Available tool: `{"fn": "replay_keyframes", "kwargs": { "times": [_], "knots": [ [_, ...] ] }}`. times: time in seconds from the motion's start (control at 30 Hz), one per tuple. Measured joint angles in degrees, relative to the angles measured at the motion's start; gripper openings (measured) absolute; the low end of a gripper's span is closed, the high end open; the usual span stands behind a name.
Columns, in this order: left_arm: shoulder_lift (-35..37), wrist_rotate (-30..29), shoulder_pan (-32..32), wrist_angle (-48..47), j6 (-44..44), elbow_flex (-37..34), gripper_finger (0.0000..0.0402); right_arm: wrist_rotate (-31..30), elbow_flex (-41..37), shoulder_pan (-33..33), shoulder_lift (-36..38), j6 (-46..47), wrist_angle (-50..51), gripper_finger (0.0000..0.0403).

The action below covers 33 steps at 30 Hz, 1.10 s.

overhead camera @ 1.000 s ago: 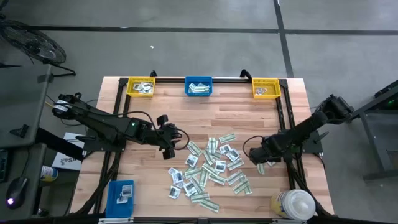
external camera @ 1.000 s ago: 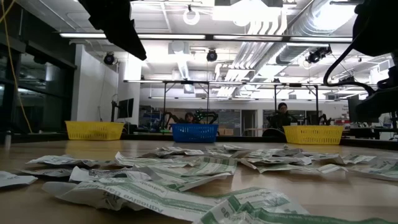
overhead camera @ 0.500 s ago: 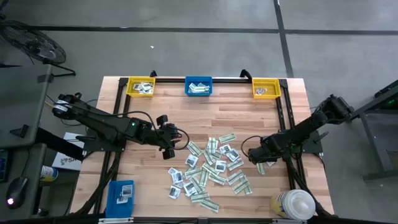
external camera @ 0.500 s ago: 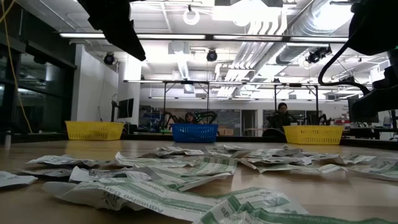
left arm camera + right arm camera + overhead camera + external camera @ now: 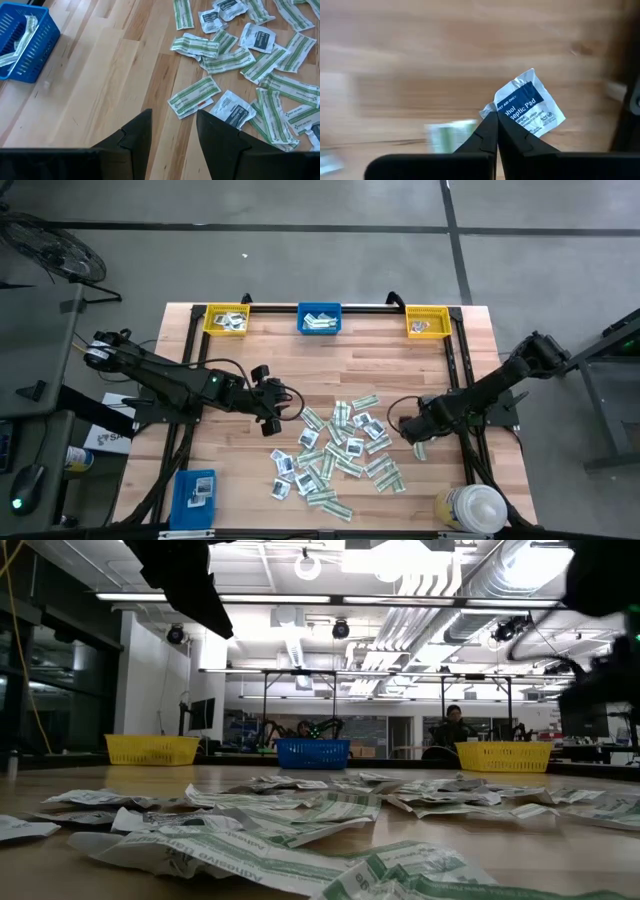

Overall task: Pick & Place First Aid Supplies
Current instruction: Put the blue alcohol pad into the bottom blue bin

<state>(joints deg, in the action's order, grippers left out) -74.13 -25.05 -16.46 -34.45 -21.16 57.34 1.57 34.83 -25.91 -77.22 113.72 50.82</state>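
Observation:
The first aid supplies [image 5: 340, 450] are small white and green-and-white paper packets, lying flat and scattered on the wooden table in the middle of its near half. My right gripper [image 5: 412, 432] hangs at the pile's right edge, pointing down. It is shut on a white packet with a blue label [image 5: 530, 107]. My left gripper [image 5: 283, 408] hovers open above bare wood left of the pile; its wrist view shows the fingers [image 5: 172, 135] apart with nothing between them. My right gripper pinches the white-and-blue packet by one corner [image 5: 501, 112] between its two fingertips, coming from above and pointing down. The rest of the packet sticks out flat beyond the fingertips. It looks lifted clear of the wood.
Two yellow bins [image 5: 226, 319] [image 5: 428, 321] and a blue bin [image 5: 320, 318] stand along the far edge. A white-capped bottle [image 5: 472, 508] stands at the near right corner. A blue box [image 5: 195, 490] lies at the near left. A green strip [image 5: 420, 450] lies beside my right gripper.
My right gripper has risen a little above the table at the pile's right edge.

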Motion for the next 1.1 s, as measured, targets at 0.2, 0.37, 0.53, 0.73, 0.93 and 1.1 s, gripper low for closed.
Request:
{"fn": "replay_keyframes", "kwargs": {
  "times": [0.2,0.37,0.53,0.73,0.93,1.1],
  "knots": [
    [0.0,0.0,0.0,0.0,0.0,0.0,0.0153,-5.2,2.9,0.4,2.5,-3.3,0.6,0.0000],
    [0.0,0.0,0.0,0.1,-0.1,0.0,0.0153,-9.4,6.8,1.1,2.5,-8.9,0.7,0.0000],
    [0.0,0.7,0.0,1.5,-0.1,0.0,0.0153,-15.9,12.0,3.0,2.6,-19.1,-0.9,0.0000],
    [0.0,0.7,0.0,7.5,0.0,0.0,0.0153,-17.7,17.2,8.5,2.6,-41.3,-13.4,0.0000],
    [0.0,3.4,1.1,20.3,3.6,0.0,0.0153,-8.4,20.9,14.4,2.6,-65.7,-31.8,0.0000],
    [0.0,7.9,4.2,28.5,4.1,0.0,0.0153,2.5,23.2,18.1,2.7,-78.1,-41.3,0.0000]
  ]
}}
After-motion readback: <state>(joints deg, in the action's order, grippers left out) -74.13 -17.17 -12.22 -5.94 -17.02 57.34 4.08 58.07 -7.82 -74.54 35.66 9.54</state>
